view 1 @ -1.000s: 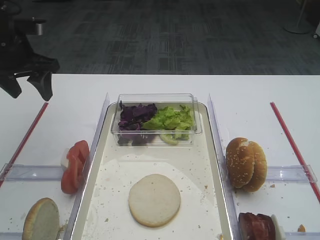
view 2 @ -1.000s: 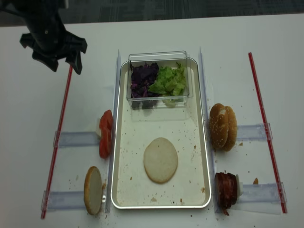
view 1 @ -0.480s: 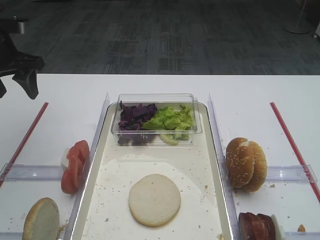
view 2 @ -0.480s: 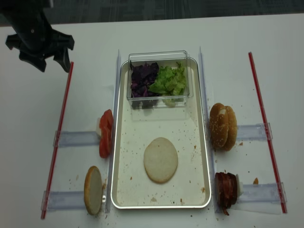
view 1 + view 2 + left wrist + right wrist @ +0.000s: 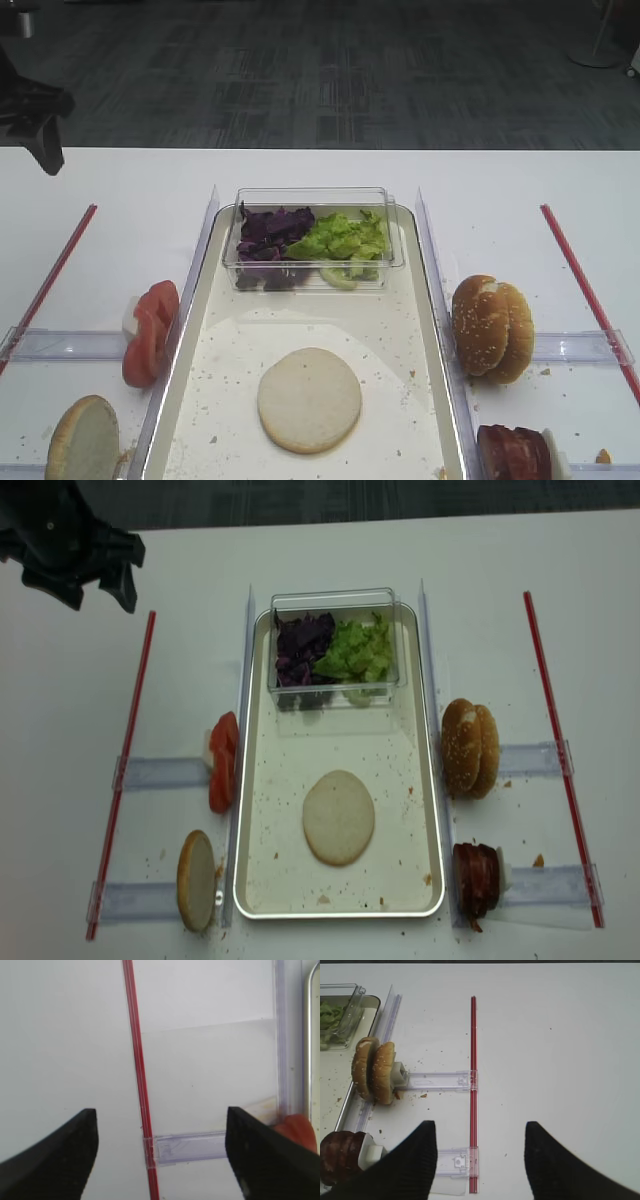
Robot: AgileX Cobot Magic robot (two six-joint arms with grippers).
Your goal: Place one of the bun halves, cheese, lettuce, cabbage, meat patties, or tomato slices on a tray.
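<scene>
A pale bun half (image 5: 339, 817) lies flat on the silver-rimmed tray (image 5: 300, 750). A second bun half (image 5: 196, 880) stands on edge in the left rack, with tomato slices (image 5: 222, 762) behind it. Meat patties (image 5: 476, 880) stand at the right front. Lettuce (image 5: 358, 648) and cabbage (image 5: 303, 646) fill a clear box on the tray. The cheese is out of view. My left gripper (image 5: 98, 598) hangs open and empty at the far back left, above a red strip (image 5: 135, 1060). My right gripper (image 5: 479, 1135) is open and empty over the right-hand table.
Sesame buns (image 5: 470, 747) stand on edge right of the tray. Red strips (image 5: 125, 770) (image 5: 558, 750) run along both sides. Clear plastic rails (image 5: 160, 772) hold the food. The clear box (image 5: 335, 593) fills the tray's far end. Crumbs dot the tray.
My left gripper has drawn back and to the left, away from the tray, still open. The food and the right gripper have not moved.
</scene>
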